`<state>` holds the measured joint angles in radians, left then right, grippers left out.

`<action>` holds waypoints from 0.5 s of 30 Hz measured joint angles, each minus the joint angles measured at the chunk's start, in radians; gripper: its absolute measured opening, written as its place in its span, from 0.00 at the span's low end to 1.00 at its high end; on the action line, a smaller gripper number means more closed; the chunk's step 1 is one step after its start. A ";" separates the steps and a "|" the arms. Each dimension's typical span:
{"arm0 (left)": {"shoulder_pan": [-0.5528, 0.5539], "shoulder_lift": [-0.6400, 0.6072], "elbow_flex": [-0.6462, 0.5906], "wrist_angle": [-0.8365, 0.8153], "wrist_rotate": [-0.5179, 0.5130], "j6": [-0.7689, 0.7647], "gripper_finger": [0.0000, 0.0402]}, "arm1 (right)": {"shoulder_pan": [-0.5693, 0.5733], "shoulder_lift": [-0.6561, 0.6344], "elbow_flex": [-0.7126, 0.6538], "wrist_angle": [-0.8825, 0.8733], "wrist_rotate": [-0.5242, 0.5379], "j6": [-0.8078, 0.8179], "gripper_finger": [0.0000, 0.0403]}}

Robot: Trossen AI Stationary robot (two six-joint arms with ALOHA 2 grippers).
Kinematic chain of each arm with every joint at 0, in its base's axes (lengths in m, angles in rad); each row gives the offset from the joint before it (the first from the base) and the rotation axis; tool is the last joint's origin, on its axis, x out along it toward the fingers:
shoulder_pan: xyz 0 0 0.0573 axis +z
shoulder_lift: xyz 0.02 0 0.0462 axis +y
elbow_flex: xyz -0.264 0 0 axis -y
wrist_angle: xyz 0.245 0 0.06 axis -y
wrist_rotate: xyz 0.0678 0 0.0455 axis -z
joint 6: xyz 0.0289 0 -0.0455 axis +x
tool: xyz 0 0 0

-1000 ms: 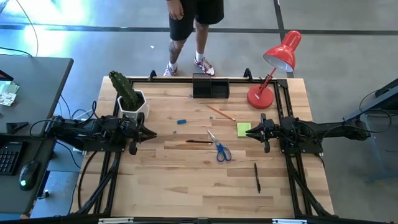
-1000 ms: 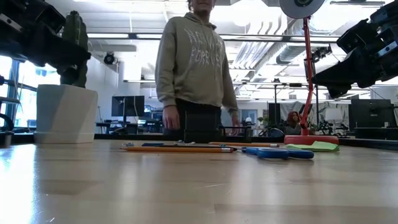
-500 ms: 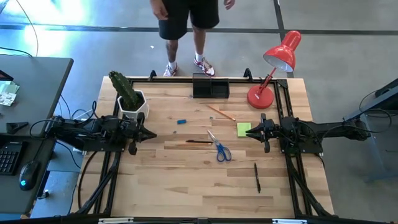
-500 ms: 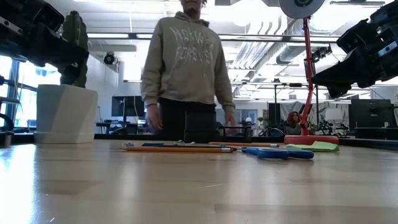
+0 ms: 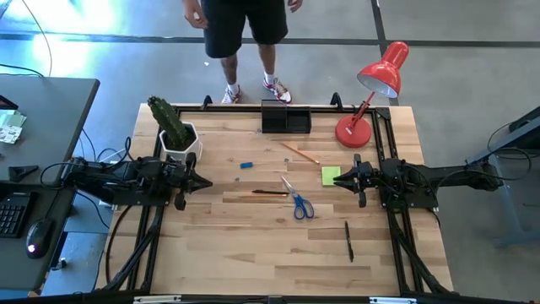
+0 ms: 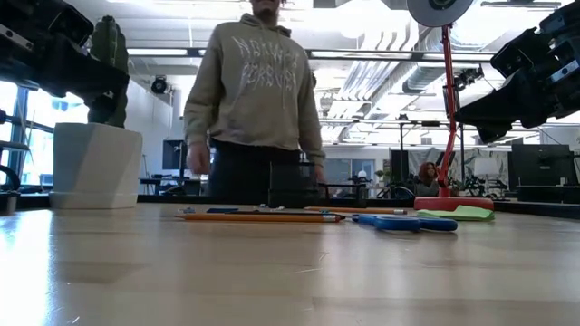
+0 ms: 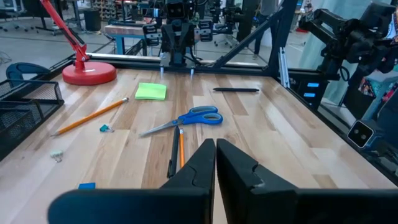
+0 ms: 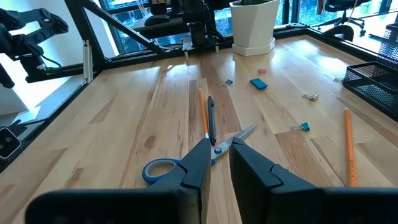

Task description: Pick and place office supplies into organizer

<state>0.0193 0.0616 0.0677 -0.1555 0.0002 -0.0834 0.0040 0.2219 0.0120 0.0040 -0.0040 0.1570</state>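
The black organizer (image 5: 285,116) stands at the table's far edge. A blue eraser (image 5: 246,165), an orange pencil (image 5: 301,153), a yellow-green sticky pad (image 5: 330,175), blue-handled scissors (image 5: 297,200), a pencil and pen side by side (image 5: 270,192) and a black pen (image 5: 348,241) lie flat on the wood. My left gripper (image 5: 205,181) hovers shut at the table's left side, pointing right. My right gripper (image 5: 337,181) hovers just near the sticky pad, pointing left, with a narrow gap between its fingers (image 8: 202,155).
A white pot with a cactus (image 5: 175,131) stands far left by my left arm. A red desk lamp (image 5: 371,93) stands far right. Small clips (image 8: 303,127) lie near the eraser. A person (image 5: 240,34) stands beyond the far edge.
Both arms and all items have stayed in place, but my left gripper has closed. The person beyond the far edge has leaned toward the table's left.
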 joint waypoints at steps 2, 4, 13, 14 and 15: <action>0.000 0.000 0.000 0.000 0.000 0.000 0.02 | 0.000 0.000 0.000 0.000 0.000 0.000 0.13; 0.000 0.000 0.000 0.000 0.000 0.000 0.02 | 0.000 0.000 0.000 0.000 0.000 0.000 0.13; 0.000 0.000 0.000 0.000 0.000 0.000 0.02 | 0.000 0.000 0.000 0.000 0.000 0.000 0.13; 0.000 0.000 0.000 0.000 0.000 0.000 0.02 | 0.000 0.000 0.000 0.000 0.000 0.000 0.13; 0.000 0.000 0.000 0.000 0.000 0.000 0.02 | 0.000 0.000 0.000 0.000 0.000 0.000 0.13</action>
<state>0.0193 0.0616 0.0677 -0.1558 0.0002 -0.0834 0.0037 0.2221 0.0119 0.0040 -0.0040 0.1569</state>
